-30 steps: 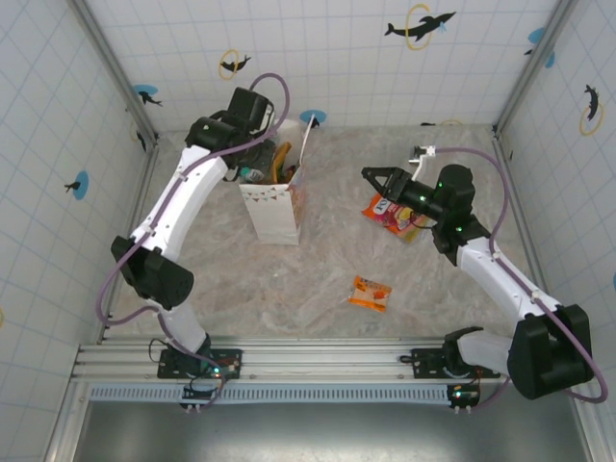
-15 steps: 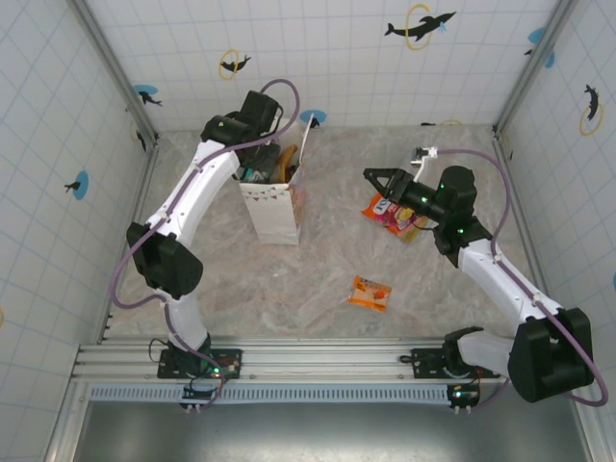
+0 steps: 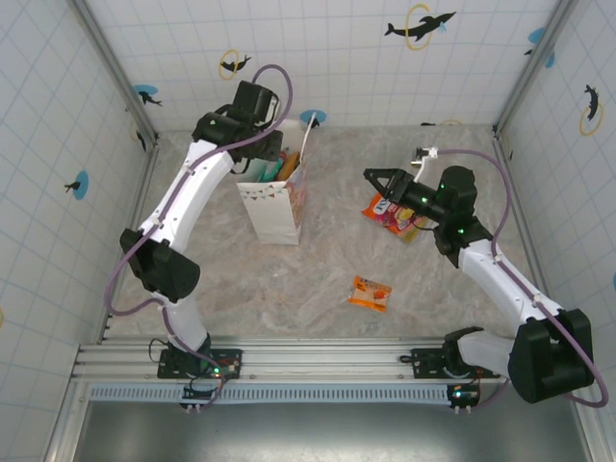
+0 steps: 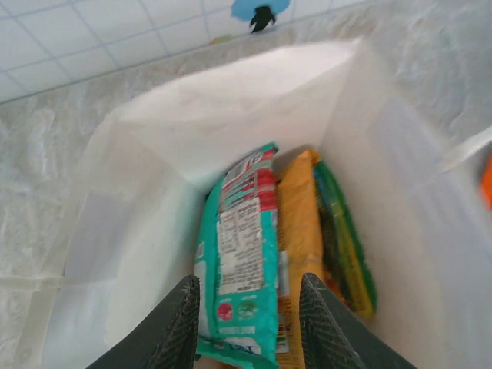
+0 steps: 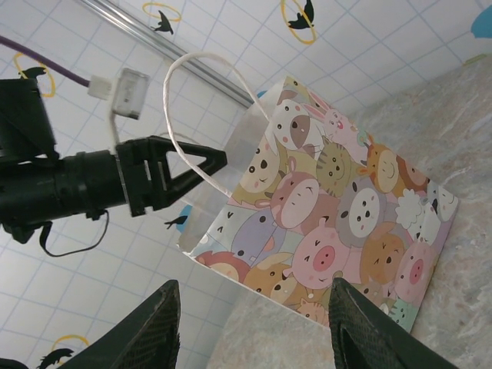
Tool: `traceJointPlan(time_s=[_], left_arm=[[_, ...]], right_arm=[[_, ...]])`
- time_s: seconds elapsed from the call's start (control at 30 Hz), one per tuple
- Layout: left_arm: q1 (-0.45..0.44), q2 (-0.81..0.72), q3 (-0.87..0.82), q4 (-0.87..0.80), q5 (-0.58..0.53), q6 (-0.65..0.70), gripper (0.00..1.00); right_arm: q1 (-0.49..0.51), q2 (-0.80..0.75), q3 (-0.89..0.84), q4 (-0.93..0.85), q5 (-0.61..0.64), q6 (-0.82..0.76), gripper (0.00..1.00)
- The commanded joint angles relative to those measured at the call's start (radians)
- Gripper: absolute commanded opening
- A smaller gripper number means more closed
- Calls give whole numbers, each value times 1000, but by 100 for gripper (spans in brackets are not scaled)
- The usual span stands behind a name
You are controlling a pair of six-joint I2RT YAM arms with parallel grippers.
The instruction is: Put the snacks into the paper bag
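Fingers of the left gripper [image 4: 247,280] stood apart over the open mouth of the paper bag [image 3: 274,214], and we saw nothing between them. Inside the bag a teal packet [image 4: 242,254], an orange packet [image 4: 300,231] and a green packet [image 4: 346,246] stood on edge, side by side. Further right a small orange packet [image 3: 370,293] lay flat on the table [image 3: 318,255], well apart from the bag. A red-yellow packet [image 3: 393,214] lay near the right gripper [image 5: 251,304], whose fingers were also apart and empty.

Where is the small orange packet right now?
Top view: the small orange packet lies on the table, right of centre, closer to the near edge than the red-yellow packet.
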Motion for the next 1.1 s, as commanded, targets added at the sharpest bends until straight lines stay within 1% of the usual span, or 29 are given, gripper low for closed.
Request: traceJointPlan(time_s=[0.0, 0.07, 0.13, 0.33, 0.43, 0.57, 0.67, 0.77, 0.9, 1.07], left_arm=[[0, -78, -10, 61, 107, -43, 38], [-2, -118, -53, 102, 174, -55, 38], [-2, -173, -134, 170, 248, -70, 39], [-2, -373, -473, 438, 438, -152, 40], [-1, -438, -589, 527, 536, -172, 41], [-2, -490, -710, 650, 692, -244, 42], [-2, -519, -779, 737, 722, -298, 42], [-2, -525, -804, 787, 729, -330, 42], [-2, -510, -793, 780, 729, -337, 41], [-2, -499, -795, 782, 730, -341, 41]], right_arm=[[-7, -41, -7, -44, 2, -23, 53], [-9, -48, 5, -115, 21, -55, 53], [-10, -56, 23, -209, 42, -100, 53], [-47, -70, 32, -458, 104, -208, 53], [-79, -61, 37, -572, 135, -262, 53], [-155, -25, 28, -690, 156, -327, 53], [-246, 24, 5, -740, 172, -370, 53], [-305, 106, 5, -759, 179, -416, 53], [-330, 222, 24, -745, 186, -438, 59], [-337, 344, 55, -703, 193, -459, 61]])
